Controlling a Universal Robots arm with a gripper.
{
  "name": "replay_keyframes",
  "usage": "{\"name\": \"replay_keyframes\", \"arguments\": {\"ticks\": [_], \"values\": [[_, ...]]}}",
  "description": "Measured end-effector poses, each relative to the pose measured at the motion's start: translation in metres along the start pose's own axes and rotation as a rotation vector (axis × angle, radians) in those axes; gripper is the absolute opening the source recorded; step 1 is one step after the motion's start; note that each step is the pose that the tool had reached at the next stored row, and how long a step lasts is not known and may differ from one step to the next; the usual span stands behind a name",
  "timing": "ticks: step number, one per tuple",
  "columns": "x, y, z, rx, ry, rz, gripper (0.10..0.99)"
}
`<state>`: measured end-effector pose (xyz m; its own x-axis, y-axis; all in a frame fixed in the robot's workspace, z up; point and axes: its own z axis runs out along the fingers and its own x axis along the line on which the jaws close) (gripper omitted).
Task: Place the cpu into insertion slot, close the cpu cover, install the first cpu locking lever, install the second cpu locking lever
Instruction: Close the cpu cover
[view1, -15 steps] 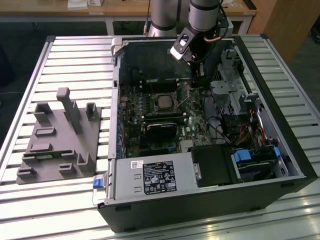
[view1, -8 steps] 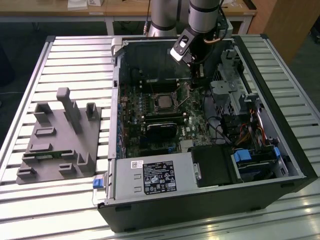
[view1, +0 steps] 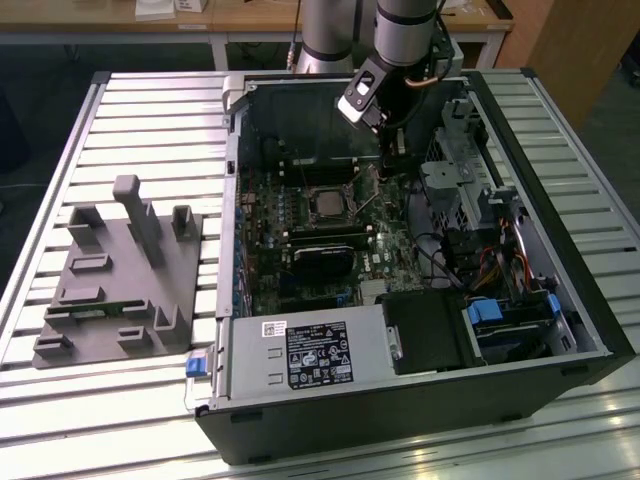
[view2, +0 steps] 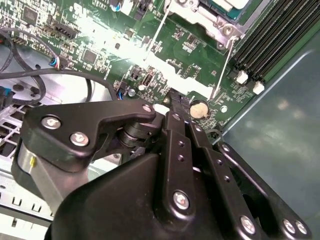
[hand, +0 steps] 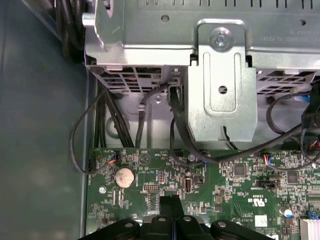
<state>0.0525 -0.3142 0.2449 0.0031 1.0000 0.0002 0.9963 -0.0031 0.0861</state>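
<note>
The insertion slot (view1: 325, 204) sits mid-board on the green motherboard, with the cpu (view1: 325, 206) lying in it as a grey square. The silver cpu cover (view2: 218, 21) frames it, lying flat over the socket. Two thin wire locking levers (view2: 156, 35) (view2: 222, 70) stick out from the socket, unlatched. My gripper (view1: 388, 170) hangs over the board on the exterior view's right of the socket. Its black fingers (view2: 176, 130) are pressed together with nothing between them, and their tips (hand: 170, 201) point down near a round coin battery (hand: 124, 176).
A silver drive cage (hand: 220, 90) and black cables (hand: 175, 125) stand just beyond the gripper. Empty memory slots run beside the socket. A power supply (view1: 310, 355) fills the case's near end. A grey fixture (view1: 115, 270) sits on the slatted table at the exterior view's left.
</note>
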Motion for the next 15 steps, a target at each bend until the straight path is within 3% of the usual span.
{"name": "replay_keyframes", "arguments": {"ticks": [15], "values": [[-0.0001, -0.0168, -0.0014, 0.0, 0.0001, 0.0, 0.106]]}}
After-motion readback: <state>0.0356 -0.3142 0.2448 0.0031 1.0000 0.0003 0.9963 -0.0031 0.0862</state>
